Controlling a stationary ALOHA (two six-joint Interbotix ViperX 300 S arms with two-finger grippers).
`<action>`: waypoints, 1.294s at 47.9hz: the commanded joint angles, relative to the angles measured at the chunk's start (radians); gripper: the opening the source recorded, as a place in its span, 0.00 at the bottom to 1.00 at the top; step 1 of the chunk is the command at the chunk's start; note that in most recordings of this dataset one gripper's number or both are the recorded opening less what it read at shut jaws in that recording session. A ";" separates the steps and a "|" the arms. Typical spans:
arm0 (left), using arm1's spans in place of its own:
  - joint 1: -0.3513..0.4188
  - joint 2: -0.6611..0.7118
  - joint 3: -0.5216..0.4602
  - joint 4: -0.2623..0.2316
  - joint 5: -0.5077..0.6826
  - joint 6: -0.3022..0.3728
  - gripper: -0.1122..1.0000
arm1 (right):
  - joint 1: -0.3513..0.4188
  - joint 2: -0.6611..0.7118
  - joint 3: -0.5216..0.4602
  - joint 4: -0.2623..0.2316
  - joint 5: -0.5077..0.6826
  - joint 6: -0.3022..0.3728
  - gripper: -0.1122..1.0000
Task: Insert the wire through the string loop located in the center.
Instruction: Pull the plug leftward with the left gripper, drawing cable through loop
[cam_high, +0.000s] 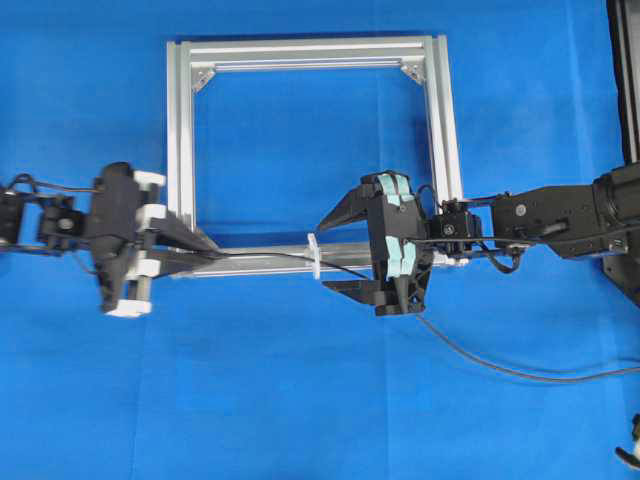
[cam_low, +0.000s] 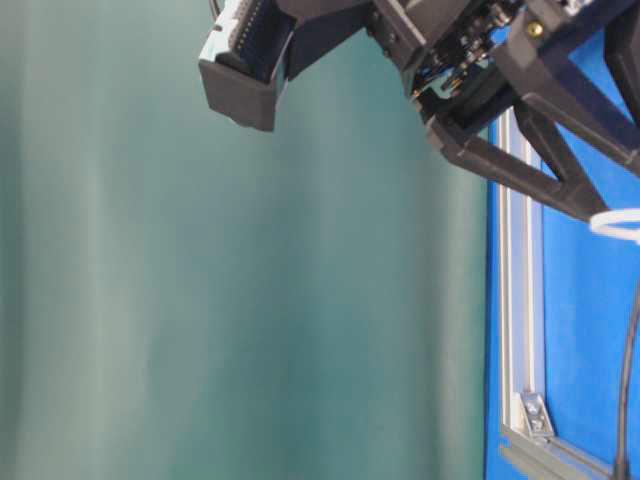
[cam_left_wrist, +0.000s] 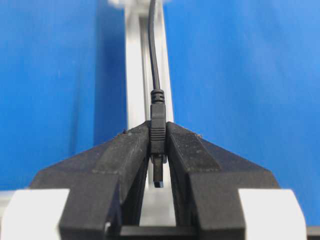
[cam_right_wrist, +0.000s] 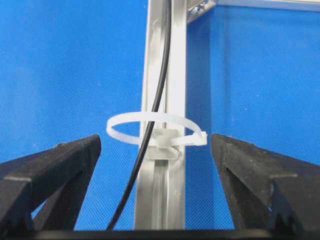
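Left gripper (cam_left_wrist: 158, 150) is clamping the thin black wire's (cam_high: 265, 256) plug, already threaded through the white string loop (cam_right_wrist: 156, 131); right gripper (cam_right_wrist: 156, 165) is gaping wide; pulling slack likely comes next.

Black wire (cam_right_wrist: 159, 85) threaded through white string loop (cam_right_wrist: 150, 131) on silver frame bar (cam_right_wrist: 165, 190), right gripper (cam_right_wrist: 156, 150) fingers spread wide

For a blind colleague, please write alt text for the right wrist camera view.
A thin black wire passes through a white string loop that stands across a silver frame bar, over a blue surface. The two black fingers of the open right gripper stand wide apart on either side of the loop, touching neither it nor the wire.
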 joint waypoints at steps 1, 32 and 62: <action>-0.011 -0.055 0.032 0.002 -0.009 -0.006 0.18 | 0.000 -0.012 -0.018 0.003 -0.005 0.000 0.98; -0.017 -0.192 0.170 0.003 0.008 0.002 0.18 | 0.000 -0.012 -0.020 0.003 0.012 0.000 0.98; -0.006 -0.221 0.195 0.003 0.009 -0.031 0.64 | 0.000 -0.012 -0.052 0.014 0.040 0.000 0.98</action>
